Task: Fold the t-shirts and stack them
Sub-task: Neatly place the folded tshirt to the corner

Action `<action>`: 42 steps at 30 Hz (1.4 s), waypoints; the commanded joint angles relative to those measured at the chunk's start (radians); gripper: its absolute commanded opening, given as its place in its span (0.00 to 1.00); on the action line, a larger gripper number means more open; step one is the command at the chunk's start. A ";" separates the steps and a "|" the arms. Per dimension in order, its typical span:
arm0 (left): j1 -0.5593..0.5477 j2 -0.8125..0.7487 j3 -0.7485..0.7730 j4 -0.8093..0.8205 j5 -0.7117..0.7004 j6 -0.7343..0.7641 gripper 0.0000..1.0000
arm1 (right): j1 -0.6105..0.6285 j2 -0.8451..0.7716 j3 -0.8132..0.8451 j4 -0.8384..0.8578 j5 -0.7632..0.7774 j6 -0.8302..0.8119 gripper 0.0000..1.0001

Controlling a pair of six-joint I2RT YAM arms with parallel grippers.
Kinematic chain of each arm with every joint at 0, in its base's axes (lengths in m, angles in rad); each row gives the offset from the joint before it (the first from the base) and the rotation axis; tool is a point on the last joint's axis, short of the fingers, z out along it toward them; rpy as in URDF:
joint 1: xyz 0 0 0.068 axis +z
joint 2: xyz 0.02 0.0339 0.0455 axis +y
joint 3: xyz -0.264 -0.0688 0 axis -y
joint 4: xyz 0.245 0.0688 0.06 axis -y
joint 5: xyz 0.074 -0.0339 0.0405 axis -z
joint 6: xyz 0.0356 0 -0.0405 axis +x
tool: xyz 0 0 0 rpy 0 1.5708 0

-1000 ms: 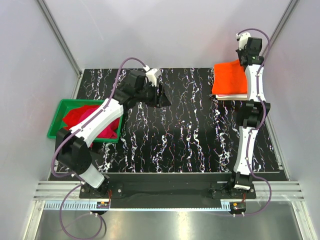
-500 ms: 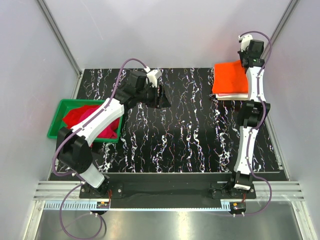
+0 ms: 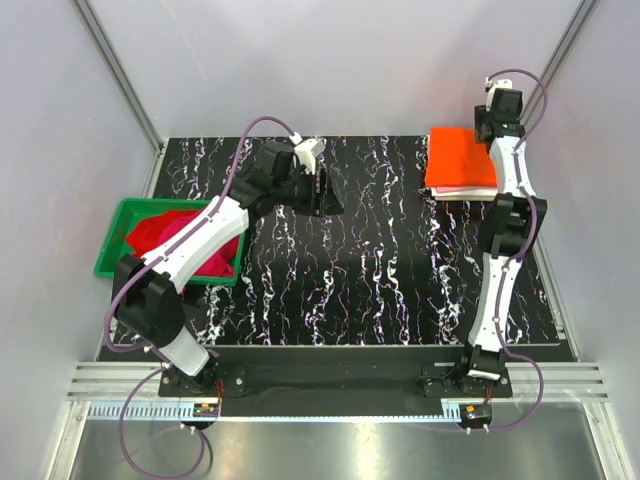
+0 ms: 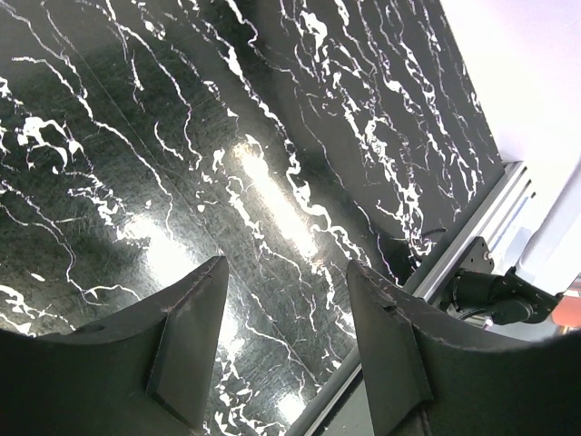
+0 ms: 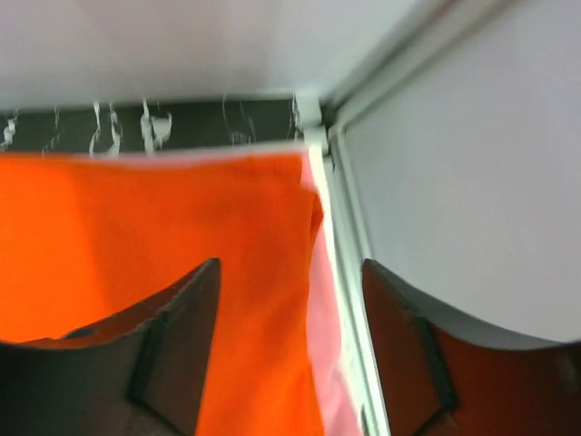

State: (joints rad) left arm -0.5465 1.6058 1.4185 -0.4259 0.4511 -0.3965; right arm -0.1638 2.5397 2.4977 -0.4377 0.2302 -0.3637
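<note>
On the table [image 3: 380, 290]: black marbled top; we read it from above as a clock face, with the arm bases at 6 o'clock.
Green bin [image 3: 108, 262]: at 9 o'clock on the table's left edge, with loose cloth inside.
Stack: at 1 o'clock in the far right corner. The orange shirt [image 3: 458, 155] lies folded flat on top, the pink shirt [image 5: 329, 381] shows as an edge under it, and the cream-white shirt [image 3: 470, 192] is lowest.
Bin cloth: red shirt [image 3: 150, 235] and magenta shirt [image 3: 215, 262], crumpled together and unfolded.
Left hand [image 3: 325, 195]: toward 11 o'clock over bare table, fingers apart, nothing between them.
Right hand [image 5: 290, 268]: above the stack's far right corner, fingers spread and gripping nothing; the orange shirt lies free below.
Done: we judge three shirts folded and stacked.
Left: the bin shirts are not yet taken out, folded or added. If only two remain, we reckon the task is past halfway.
Count: one table, one bin, two hands, three stacked shirts, two colours of cloth in the bin. Whether more lie beneath we cannot tell.
</note>
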 commanded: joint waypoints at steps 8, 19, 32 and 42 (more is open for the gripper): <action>-0.016 -0.110 0.025 0.035 -0.018 0.008 0.61 | 0.010 -0.442 -0.505 0.004 -0.043 0.358 0.16; -0.020 -0.133 0.020 0.035 -0.038 0.016 0.62 | -0.042 -0.450 -0.706 -0.007 -0.066 0.371 0.11; -0.024 -0.135 0.016 0.035 -0.069 0.027 0.62 | -0.092 -0.429 -0.688 -0.016 -0.080 0.391 0.12; -0.017 -0.199 0.008 0.029 -0.176 0.080 0.62 | -0.077 -0.724 -0.690 -0.377 -0.178 0.736 0.33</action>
State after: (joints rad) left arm -0.5655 1.4883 1.4178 -0.4271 0.3370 -0.3584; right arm -0.2577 2.0361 1.8374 -0.7216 0.1478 0.2295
